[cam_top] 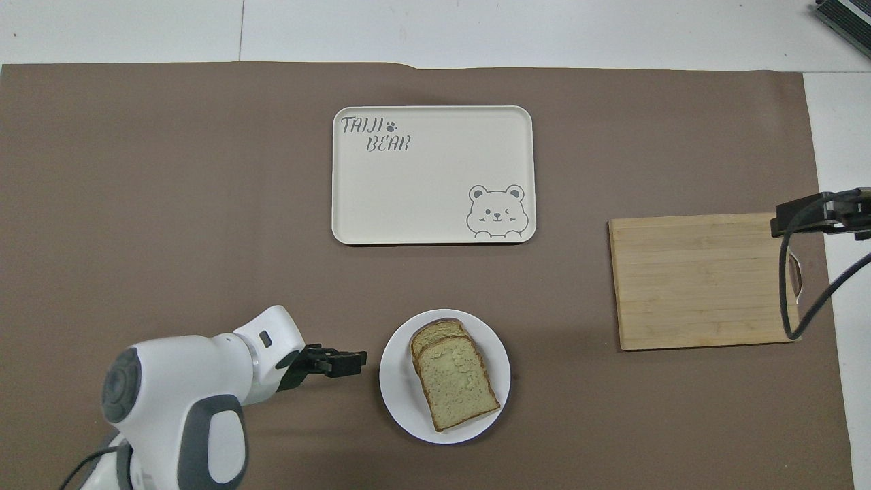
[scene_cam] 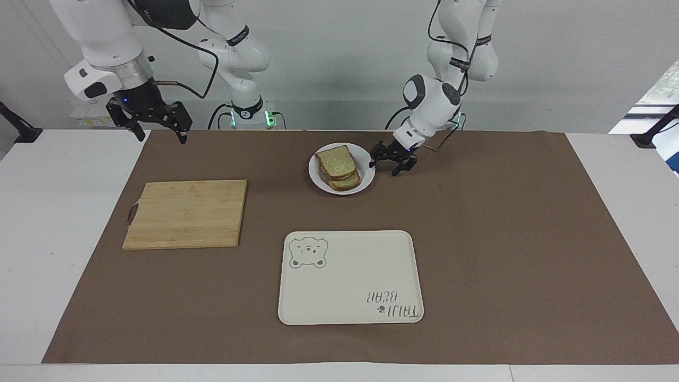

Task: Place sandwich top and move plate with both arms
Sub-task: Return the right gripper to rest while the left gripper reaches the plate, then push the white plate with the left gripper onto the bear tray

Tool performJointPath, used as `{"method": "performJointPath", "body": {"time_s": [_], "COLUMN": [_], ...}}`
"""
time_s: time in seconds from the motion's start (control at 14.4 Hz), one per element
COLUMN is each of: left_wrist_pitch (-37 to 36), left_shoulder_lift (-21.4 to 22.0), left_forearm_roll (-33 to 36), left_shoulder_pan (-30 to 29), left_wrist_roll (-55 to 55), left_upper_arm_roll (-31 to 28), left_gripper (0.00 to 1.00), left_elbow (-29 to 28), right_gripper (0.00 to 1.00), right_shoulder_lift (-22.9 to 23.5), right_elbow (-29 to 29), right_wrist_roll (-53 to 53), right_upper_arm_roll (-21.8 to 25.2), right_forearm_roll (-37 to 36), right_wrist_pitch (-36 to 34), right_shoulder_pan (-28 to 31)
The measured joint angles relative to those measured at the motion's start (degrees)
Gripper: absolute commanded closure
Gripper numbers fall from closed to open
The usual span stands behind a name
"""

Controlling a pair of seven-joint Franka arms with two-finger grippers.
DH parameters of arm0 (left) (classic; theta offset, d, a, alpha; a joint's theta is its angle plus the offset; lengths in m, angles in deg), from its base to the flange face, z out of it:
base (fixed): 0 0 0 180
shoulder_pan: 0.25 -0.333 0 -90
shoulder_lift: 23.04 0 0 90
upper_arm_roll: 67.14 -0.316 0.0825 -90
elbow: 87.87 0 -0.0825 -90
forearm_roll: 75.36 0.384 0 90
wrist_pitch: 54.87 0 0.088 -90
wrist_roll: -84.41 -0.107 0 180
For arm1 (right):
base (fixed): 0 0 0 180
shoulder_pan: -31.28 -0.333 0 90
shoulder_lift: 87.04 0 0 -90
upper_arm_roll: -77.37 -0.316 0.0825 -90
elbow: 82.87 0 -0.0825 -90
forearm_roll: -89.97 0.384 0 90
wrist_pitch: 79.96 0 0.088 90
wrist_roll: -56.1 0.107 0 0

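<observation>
The sandwich top (scene_cam: pixel 335 161) (cam_top: pixel 454 381), a pale greenish slice with a dark crust, lies uppermost on a small stack of bread on the round white plate (scene_cam: pixel 368 171) (cam_top: pixel 401 401). The plate stands close to the robots at mid-table. My left gripper (scene_cam: pixel 391 163) (cam_top: pixel 348 359) is open and low beside the plate's rim, on the left arm's side, with nothing between its fingers. My right gripper (scene_cam: pixel 162 135) (cam_top: pixel 793 218) hangs open and empty in the air over the mat's edge, by the cutting board's corner.
A bamboo cutting board (scene_cam: pixel 185 212) (cam_top: pixel 701 279) lies toward the right arm's end of the table. A cream tray with a bear drawing (scene_cam: pixel 350 276) (cam_top: pixel 435 177) lies farther from the robots than the plate. A brown mat covers the table.
</observation>
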Motion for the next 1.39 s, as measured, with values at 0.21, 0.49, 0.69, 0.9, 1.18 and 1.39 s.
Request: {"method": "performJointPath", "body": {"time_s": [0.21,0.49,0.69,0.9,1.18,1.39], "left_wrist_pitch": [0.29,0.28,0.27,0.09,-5.09,-14.26], "left_shoulder_lift": [-0.18,-0.06,-0.11,0.12,0.23,0.3], "left_forearm_roll": [-2.97,-9.06,-12.32,-15.66,-17.34,-17.37], "left_shoulder_pan": [0.81,4.32,6.74,6.95,3.31,-5.66], "left_wrist_roll": [-0.03,-0.07,-0.03,-2.67,-7.25,-13.0], "left_upper_arm_roll": [-0.16,-0.13,-0.08,-0.3,-0.92,-1.25], "left_gripper": [0.29,0.67,1.0,1.0,1.0,1.0], "left_elbow": [0.33,0.43,0.37,0.97,1.29,1.56], "right_gripper": [0.0,0.0,0.0,0.0,0.0,0.0], "right_shoulder_lift": [0.0,0.0,0.0,0.0,0.0,0.0], "right_elbow": [0.0,0.0,0.0,0.0,0.0,0.0], "right_wrist_roll": [0.0,0.0,0.0,0.0,0.0,0.0], "right_upper_arm_roll": [0.0,0.0,0.0,0.0,0.0,0.0], "right_forearm_roll": [0.0,0.0,0.0,0.0,0.0,0.0], "right_wrist_pitch": [0.0,0.0,0.0,0.0,0.0,0.0], "right_shoulder_pan": [0.0,0.0,0.0,0.0,0.0,0.0]}}
